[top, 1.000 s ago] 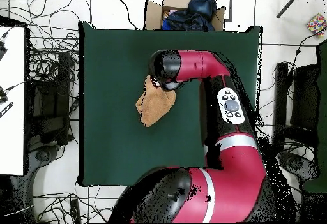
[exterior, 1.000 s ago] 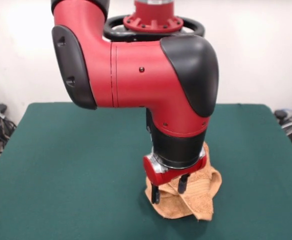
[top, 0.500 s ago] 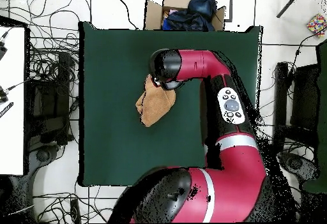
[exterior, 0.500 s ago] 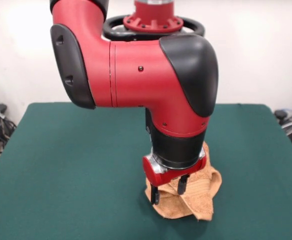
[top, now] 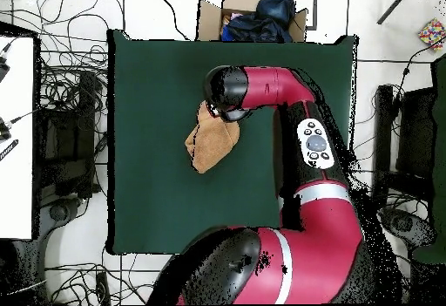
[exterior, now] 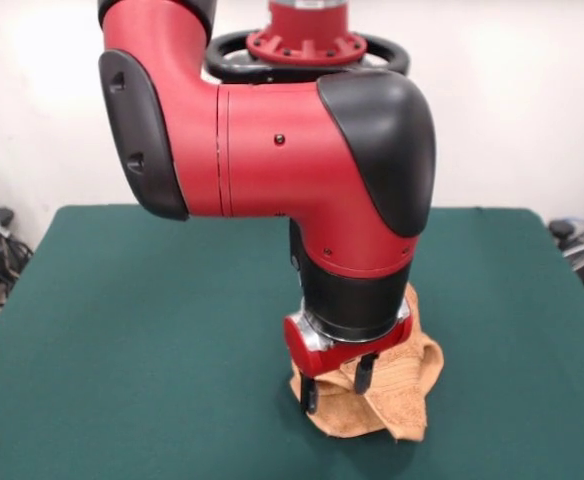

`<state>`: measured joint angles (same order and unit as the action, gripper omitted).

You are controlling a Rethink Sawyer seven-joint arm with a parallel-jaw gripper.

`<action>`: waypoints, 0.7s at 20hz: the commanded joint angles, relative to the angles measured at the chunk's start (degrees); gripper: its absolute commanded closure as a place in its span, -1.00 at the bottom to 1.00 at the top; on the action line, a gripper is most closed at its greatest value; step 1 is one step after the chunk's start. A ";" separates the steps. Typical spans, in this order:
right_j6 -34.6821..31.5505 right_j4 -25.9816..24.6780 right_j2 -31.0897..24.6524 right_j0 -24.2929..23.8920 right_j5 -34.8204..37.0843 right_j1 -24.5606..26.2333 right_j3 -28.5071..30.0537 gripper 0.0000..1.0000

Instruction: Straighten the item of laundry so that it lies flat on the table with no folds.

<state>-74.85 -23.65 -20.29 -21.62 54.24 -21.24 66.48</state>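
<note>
Orange-tan washcloth [exterior: 392,395], crumpled, no clear axis

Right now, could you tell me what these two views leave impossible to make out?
- Front view: the washcloth's far part is hidden behind the pincer and wrist.
- Overhead view: the arm's black wrist covers the pincer and one end of the washcloth.
- Washcloth's tag: not visible in either view.
- Front view: the table's near edge is cut off by the picture's bottom.

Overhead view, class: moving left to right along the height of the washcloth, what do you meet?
Tangled cables on the floor → green table → crumpled washcloth → red arm.
</note>
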 commanded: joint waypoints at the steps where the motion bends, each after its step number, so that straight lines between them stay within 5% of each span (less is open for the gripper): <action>1: -5.37 1.49 0.07 2.83 5.55 2.42 -4.40 -1.00; 14: -6.13 2.30 0.94 4.02 6.02 4.17 -6.64 -1.00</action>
<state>-74.85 -22.66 -20.30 -19.26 54.51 -19.48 61.04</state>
